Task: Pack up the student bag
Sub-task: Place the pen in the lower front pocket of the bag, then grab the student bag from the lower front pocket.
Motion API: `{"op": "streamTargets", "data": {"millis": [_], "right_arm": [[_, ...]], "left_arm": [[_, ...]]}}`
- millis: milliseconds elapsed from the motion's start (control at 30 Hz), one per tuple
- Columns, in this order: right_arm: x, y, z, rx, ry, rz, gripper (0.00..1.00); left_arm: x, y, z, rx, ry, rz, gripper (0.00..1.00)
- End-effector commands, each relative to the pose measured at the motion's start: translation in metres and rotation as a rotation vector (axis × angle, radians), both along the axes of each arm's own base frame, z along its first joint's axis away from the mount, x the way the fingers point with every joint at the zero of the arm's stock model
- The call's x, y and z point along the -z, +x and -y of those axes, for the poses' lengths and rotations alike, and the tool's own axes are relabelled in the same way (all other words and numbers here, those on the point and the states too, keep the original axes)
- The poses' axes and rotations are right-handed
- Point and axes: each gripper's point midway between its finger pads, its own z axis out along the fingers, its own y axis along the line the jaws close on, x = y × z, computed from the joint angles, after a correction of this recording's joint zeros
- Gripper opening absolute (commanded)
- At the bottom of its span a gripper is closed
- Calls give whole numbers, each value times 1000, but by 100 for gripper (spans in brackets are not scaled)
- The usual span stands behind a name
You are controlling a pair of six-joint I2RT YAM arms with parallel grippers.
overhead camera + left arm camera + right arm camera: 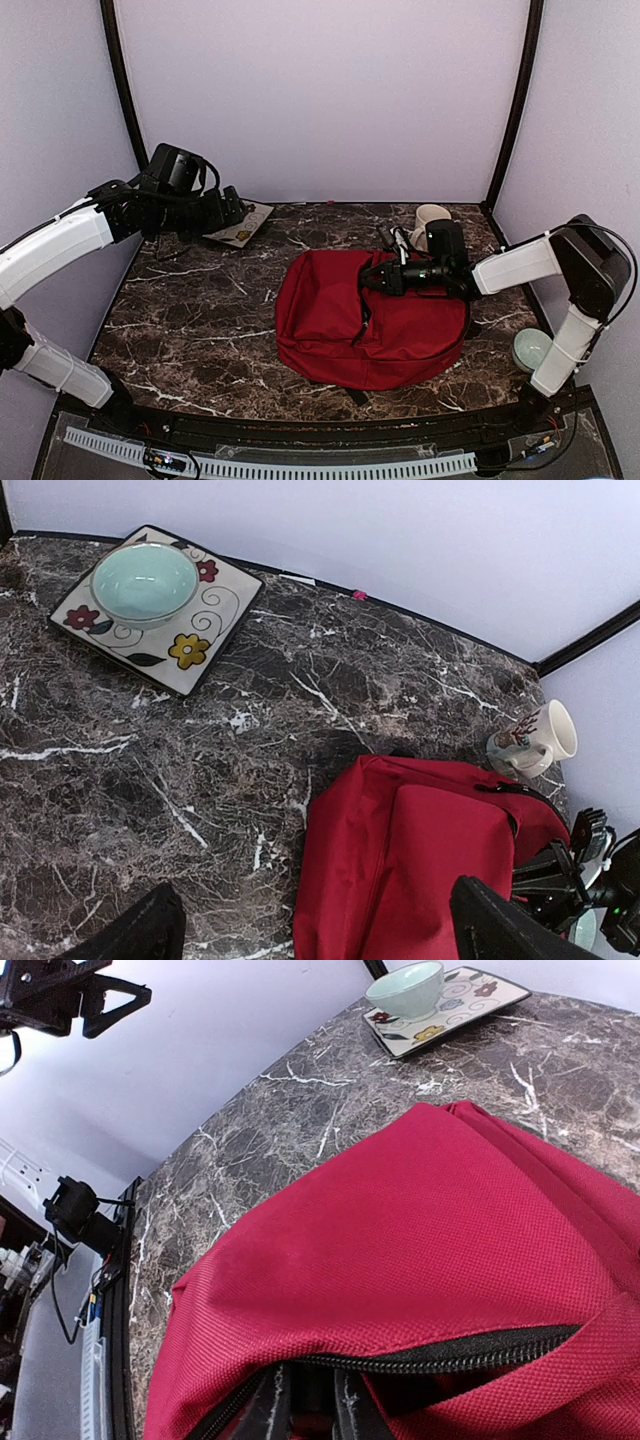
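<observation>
Red fabric bag [365, 320] lies flat mid-table [200, 320], zipper up for packing. The right claw [372, 277], nearly closed, seems to pinch the bag's zipper edge, likely to open it. The left claw [238, 208], spread wide and empty, waits far-left of the bag.

Has a dark brown stone table [200, 330] with white veins, plain pale purple walls [320, 100] at the back and both sides, thin black poles [122, 90] in the back corners, and soft even light.

left arm raised, left tool [240, 210] spread wide, right arm stretched inward, right tool [368, 278] nearly closed
</observation>
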Motion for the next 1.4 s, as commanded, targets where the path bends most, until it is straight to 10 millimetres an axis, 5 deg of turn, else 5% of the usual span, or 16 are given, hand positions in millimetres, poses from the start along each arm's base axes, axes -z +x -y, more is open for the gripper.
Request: {"op": "streamTargets", "data": {"millis": [0,200,467,567,733,900,1200,1367], "right_arm": [[-24,1,-5,-38,32,46,24],[-22,1,7,8,-86,14,41],[-37,-20,38,82,-172,47,46],[-42,-29,49,113,-186,53,47],[-45,-43,68,177,-200,49,48],[-48,-59,86,237,-188,54,49],[-49,-80,106,311,-145,42,51],[-49,-85,111,332,-136,18,51]], "left_arm": [[-3,5,8,71,32,30,95],[6,5,2,74,102,15,94],[7,2,12,186,146,33,93],[4,-7,29,285,108,17,85],[-3,-38,72,448,222,87,85],[23,-74,113,609,282,52,85],[39,-131,189,880,414,87,83],[75,-153,219,1013,508,-12,76]]}}
